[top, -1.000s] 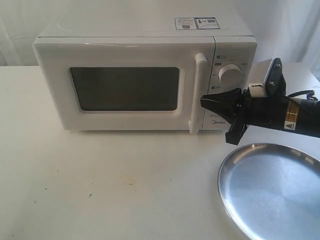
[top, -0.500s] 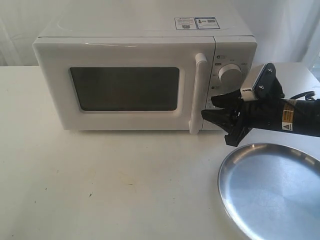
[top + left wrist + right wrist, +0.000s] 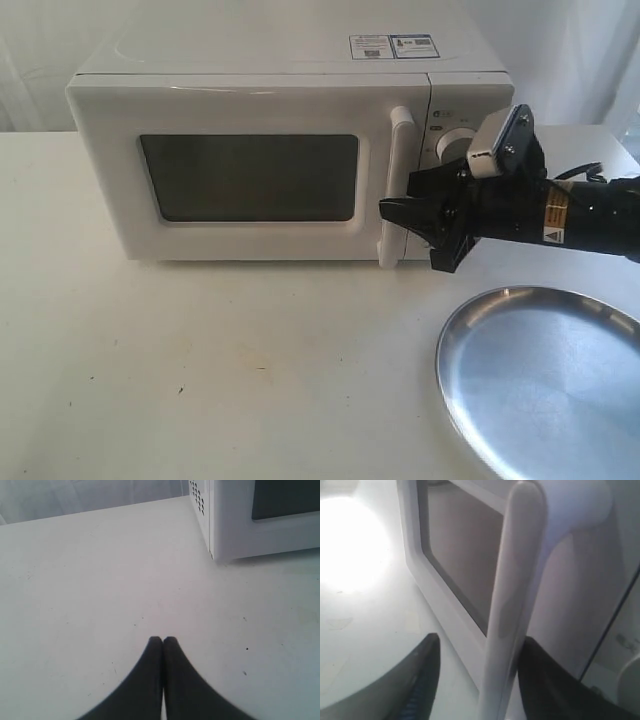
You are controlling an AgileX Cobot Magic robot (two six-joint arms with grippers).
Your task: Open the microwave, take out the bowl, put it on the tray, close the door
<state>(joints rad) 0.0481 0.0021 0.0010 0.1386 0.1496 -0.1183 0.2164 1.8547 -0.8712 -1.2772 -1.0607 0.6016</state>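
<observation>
Right pincer (image 3: pixel 479 647) astride door handle (image 3: pixel 512 580)
Jaws stood apart around that smooth white bar; left pincer (image 3: pixel 163 640) was pressed together.

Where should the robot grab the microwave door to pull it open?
Grab the tall white bar handle at the right edge of the door, around its middle, coming from the front. It stands upright and off the door, so a finger fits each side. The right end effector is open with the bar between its fingers.
</observation>
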